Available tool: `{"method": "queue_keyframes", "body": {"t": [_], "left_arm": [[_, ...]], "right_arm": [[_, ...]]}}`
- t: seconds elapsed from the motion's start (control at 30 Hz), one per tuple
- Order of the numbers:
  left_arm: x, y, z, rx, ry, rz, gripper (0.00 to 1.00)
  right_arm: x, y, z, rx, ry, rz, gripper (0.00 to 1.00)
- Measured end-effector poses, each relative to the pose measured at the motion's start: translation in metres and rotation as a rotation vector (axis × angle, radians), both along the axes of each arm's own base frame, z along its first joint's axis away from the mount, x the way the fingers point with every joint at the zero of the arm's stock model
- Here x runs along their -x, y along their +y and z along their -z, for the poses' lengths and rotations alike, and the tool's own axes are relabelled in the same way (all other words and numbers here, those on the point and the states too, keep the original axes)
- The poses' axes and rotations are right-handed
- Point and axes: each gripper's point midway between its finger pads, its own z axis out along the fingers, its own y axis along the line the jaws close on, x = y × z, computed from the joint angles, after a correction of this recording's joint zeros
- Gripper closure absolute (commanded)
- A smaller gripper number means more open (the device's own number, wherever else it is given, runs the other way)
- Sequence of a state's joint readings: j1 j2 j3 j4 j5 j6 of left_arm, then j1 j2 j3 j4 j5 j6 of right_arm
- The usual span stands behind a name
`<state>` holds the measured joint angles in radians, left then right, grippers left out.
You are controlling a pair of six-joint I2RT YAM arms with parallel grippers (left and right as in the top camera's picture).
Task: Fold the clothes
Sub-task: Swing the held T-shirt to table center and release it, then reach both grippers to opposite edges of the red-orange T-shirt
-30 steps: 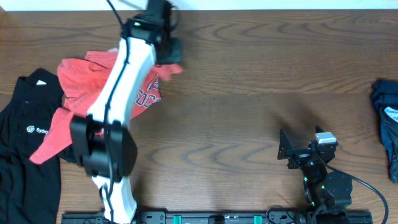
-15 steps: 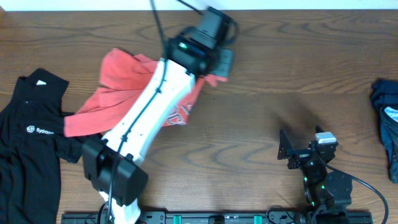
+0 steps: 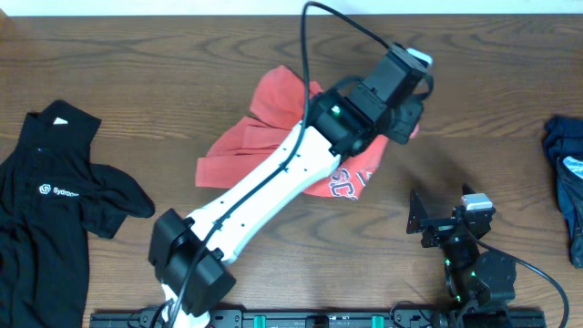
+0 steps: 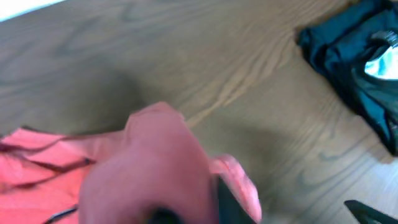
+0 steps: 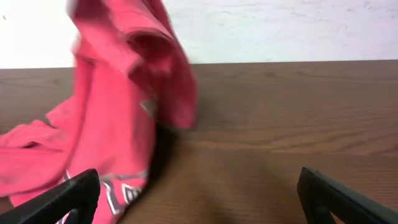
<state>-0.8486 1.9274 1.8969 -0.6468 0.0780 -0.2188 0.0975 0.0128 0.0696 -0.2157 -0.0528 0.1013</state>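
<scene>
Over the far half of the brown wood-grain table (image 3: 310,264), a little right of centre: the left gripper (image 3: 404,98), on a fully stretched white arm.

Item 1, coral-red cotton T-shirt with white-outlined lettering (image 3: 248,141). A second ago it lies bunched near the far-left corner, partly on the black shirt. It now trails across the middle of the far half, clear of that shirt. Its leading end is raised off the wood at the left gripper, and the rest drags behind on the surface. From the right wrist it hangs as a tall crumpled fold, lettering low down.

Item 2, black collared shirt with a small white logo (image 3: 46,205). Unmoved at the left edge, now wholly uncovered.

Item 3, dark blue crumpled garment (image 3: 567,173). Unmoved at the right edge.

Left fingers: buried in blurred red cloth. Whether they clamp it or are letting go cannot be told.

Right gripper (image 5: 204,200): unchanged near the front edge, jaws spread wide, holding nothing.

Meaning for the task: the red shirt appears separated and carried to working space. It is crumpled, so spreading flat probably comes first. No fold is made.
</scene>
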Motion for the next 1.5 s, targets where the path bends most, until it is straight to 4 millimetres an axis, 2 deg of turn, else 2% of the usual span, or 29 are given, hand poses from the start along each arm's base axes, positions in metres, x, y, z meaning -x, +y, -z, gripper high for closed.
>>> {"method": "queue_keyframes", "body": {"t": [0.03, 0.13, 0.27, 0.4, 0.5, 0.57, 0.67, 0.73, 0.83, 0.93, 1.03, 1.2, 1.3, 1.4, 1.47, 1.5], "left_arm": [[0.002, -0.003, 0.005, -0.007, 0.009, 0.005, 0.01], [0.004, -0.002, 0.015, -0.035, 0.03, 0.001, 0.02], [-0.008, 0.023, 0.022, -0.073, 0.057, -0.058, 0.01], [-0.03, 0.077, 0.019, -0.118, 0.097, -0.167, 0.0], [-0.042, 0.138, -0.004, -0.123, 0.11, -0.286, 0.03], [-0.04, 0.183, -0.025, -0.121, 0.118, -0.37, 0.09], [-0.026, 0.25, -0.057, -0.117, 0.117, -0.499, 0.12], [-0.014, 0.284, -0.075, -0.109, 0.105, -0.565, 0.16], [0.003, 0.312, -0.094, -0.089, 0.065, -0.618, 0.16], [0.025, 0.325, -0.097, -0.093, 0.056, -0.628, 0.16], [0.05, 0.335, -0.086, -0.12, 0.068, -0.635, 0.16], [0.083, 0.347, -0.042, -0.17, 0.126, -0.646, 0.15], [0.092, 0.35, -0.002, -0.204, 0.188, -0.652, 0.15], [0.097, 0.348, 0.038, -0.228, 0.261, -0.646, 0.15], [0.097, 0.346, 0.055, -0.231, 0.287, -0.639, 0.14], [0.095, 0.345, 0.061, -0.227, 0.291, -0.636, 0.09]], "right_arm": [[0.0, 0.0, 0.0, 0.0, 0.0, 0.0, 0.01], [0.0, 0.0, 0.0, 0.0, 0.0, 0.0, 0.01], [0.0, 0.0, 0.0, 0.0, 0.0, 0.0, 0.01], [0.0, 0.0, 0.0, 0.0, 0.0, 0.0, 0.01], [0.0, 0.0, 0.0, 0.0, 0.0, 0.0, 0.01], [0.0, 0.0, 0.0, 0.0, 0.0, 0.0, 0.01], [0.0, 0.0, 0.0, 0.0, 0.0, 0.0, 0.01], [0.0, 0.0, 0.0, 0.0, 0.0, 0.0, 0.01], [0.0, 0.0, 0.0, 0.0, 0.0, 0.0, 0.01], [0.0, 0.0, -0.001, 0.0, -0.003, 0.0, 0.01], [-0.001, -0.001, -0.009, -0.003, -0.037, 0.004, 0.01], [-0.001, 0.0, -0.01, -0.007, -0.042, -0.001, 0.01], [0.004, 0.008, 0.0, -0.035, 0.03, -0.046, 0.01], [0.019, 0.014, 0.01, -0.08, 0.182, -0.072, 0.01], [0.032, 0.016, 0.009, -0.094, 0.293, -0.082, 0.01], [0.036, 0.017, 0.007, -0.095, 0.336, -0.085, 0.01]]}}
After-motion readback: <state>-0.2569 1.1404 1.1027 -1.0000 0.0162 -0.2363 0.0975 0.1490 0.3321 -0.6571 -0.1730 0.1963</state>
